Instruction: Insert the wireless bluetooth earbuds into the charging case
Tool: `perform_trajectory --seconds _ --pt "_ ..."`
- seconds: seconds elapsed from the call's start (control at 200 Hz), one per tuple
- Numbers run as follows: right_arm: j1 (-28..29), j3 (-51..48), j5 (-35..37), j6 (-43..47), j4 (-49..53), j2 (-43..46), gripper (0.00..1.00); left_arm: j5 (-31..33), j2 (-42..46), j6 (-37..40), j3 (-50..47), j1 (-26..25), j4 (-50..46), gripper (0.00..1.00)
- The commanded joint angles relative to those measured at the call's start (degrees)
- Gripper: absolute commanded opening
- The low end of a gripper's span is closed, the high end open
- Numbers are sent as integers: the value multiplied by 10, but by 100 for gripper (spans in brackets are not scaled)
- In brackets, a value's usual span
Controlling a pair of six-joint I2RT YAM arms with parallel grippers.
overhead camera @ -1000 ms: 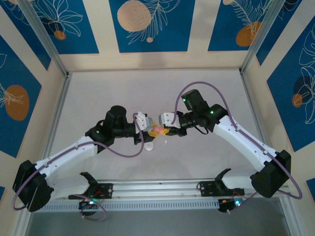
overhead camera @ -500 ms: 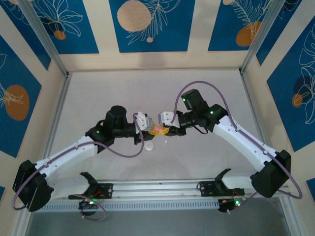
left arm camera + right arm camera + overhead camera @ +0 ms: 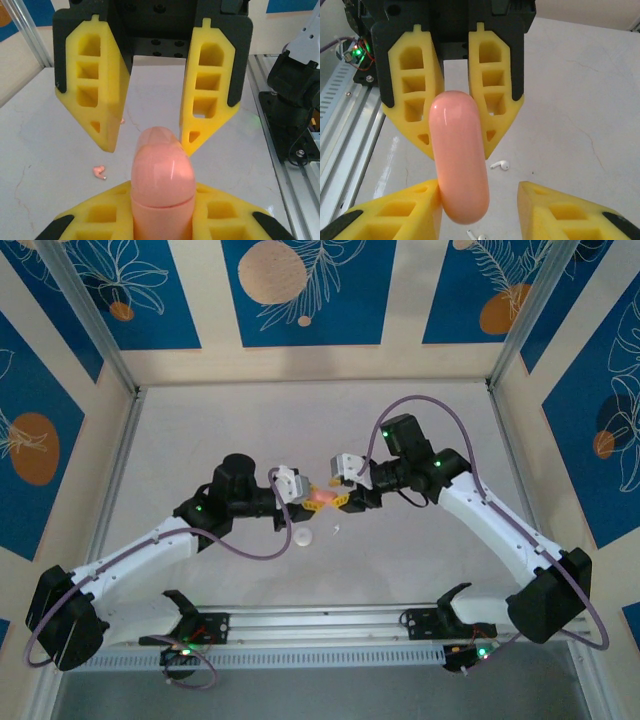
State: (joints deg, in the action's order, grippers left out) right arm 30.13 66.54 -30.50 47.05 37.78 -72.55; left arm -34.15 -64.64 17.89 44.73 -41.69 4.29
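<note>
Currently held: pink case [image 3: 458,155], clamped at one end by the left gripper [image 3: 162,197], in the air above the table [image 3: 40,140].
Right gripper [image 3: 477,183]: released; its jaws stand apart around the free end of the case, one finger at the shell and a clear gap on the other side.
Case state: looks closed, with a seam line running round it near the left fingers.
Earbuds: all loose on the table and none in a case. Two pink earbuds lie beyond the grippers toward the right arm, and two white earbuds [image 3: 500,164] lie nearby.
Also there: a white case [image 3: 302,537] on the table under the meeting point.
Step, as I judge it: passing the case between arms so that the lid can be opened.
How to do it well: keep the left clamp firm and motionless. Draw the right gripper straight back along the case's long axis so that neither finger drags the shell.
Risk: the shell is glossy and rounded and is gripped only at its end, so a sideways nudge could twist it or pop it out.
Next grip: it should land on the lid side of the seam, not across it.
</note>
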Motion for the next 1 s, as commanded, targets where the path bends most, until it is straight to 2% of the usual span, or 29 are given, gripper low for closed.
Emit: perform_trajectory --seconds 0.0,0.425,0.765,0.91,0.995 --pt "-25 -5 -18 -16 -40 16 43 -35 0 -4 -6 -5 -8 18" --pt "-45 -19 -35 -39 -65 16 42 -31 3 -26 -29 -5 42 18" --pt "-76 -25 -107 -71 -68 37 43 -10 -18 -115 -108 -3 241 18" --pt "-98 -26 -95 -140 -82 38 44 15 -38 -154 -151 2 347 18" --pt "-116 -20 -65 -202 -78 28 44 28 -54 -172 -174 9 396 18"
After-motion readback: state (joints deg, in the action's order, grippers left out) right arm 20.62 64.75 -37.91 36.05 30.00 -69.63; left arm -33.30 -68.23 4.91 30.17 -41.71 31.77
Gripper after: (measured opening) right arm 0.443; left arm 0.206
